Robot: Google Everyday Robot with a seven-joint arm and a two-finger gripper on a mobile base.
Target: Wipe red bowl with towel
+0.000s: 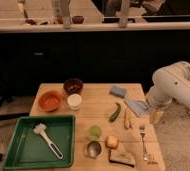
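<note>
The end effector [155, 116], spread and empty, hangs just beside the towel [137, 106] on the right of the desk [97, 107], where a shallow pinch may slip off the limp cloth, far from the red bowl [50, 100].

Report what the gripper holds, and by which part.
Nothing, as far as shows. The gripper hangs open just right of the towel, which lies loose on the table.
</note>
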